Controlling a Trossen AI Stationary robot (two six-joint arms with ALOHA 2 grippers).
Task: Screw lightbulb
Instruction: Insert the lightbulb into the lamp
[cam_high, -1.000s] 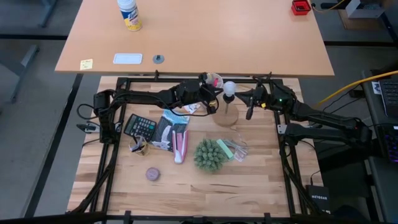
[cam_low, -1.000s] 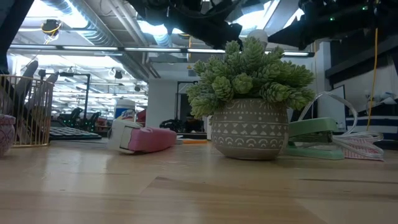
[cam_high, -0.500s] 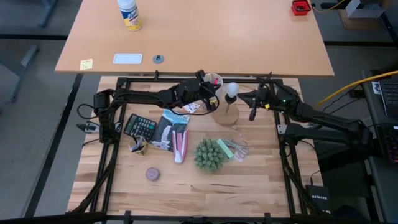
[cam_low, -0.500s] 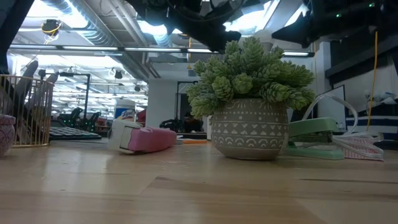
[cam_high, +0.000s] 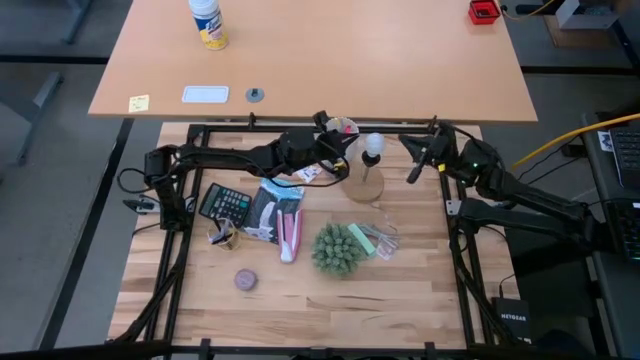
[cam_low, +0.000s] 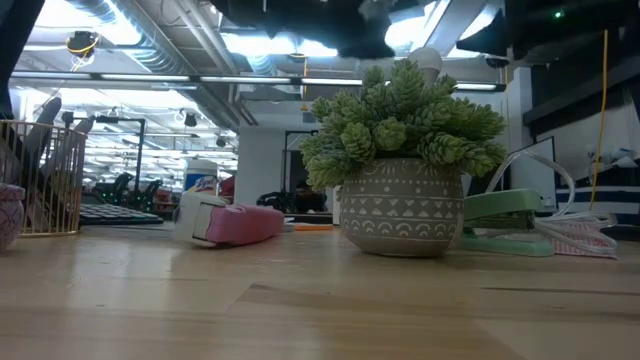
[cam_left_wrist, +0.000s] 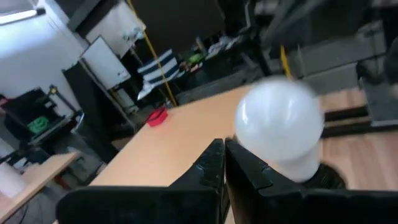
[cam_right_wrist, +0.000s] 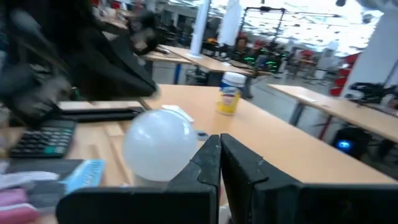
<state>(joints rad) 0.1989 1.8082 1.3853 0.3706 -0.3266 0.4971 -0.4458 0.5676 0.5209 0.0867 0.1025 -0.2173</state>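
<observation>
The white frosted lightbulb (cam_high: 372, 145) stands upright, its base in the black socket (cam_left_wrist: 324, 177) of the round wooden disc (cam_high: 365, 187) at the table's far middle. It also shows in the left wrist view (cam_left_wrist: 280, 127) and the right wrist view (cam_right_wrist: 158, 146). My left gripper (cam_high: 343, 163) is shut, just left of the bulb, apart from it. My right gripper (cam_high: 413, 167) is shut, a little to the bulb's right, clear of it.
A potted green plant (cam_high: 337, 250) stands near the middle of the table, with a green stapler (cam_high: 365, 238) beside it. A pink stapler (cam_high: 290, 235), a calculator (cam_high: 227, 203), a wire basket (cam_high: 220, 235) and a purple puck (cam_high: 245, 280) lie at the left.
My right gripper has drawn back from the bulb toward the table's right edge. The bulb stays upright on the wooden disc.
</observation>
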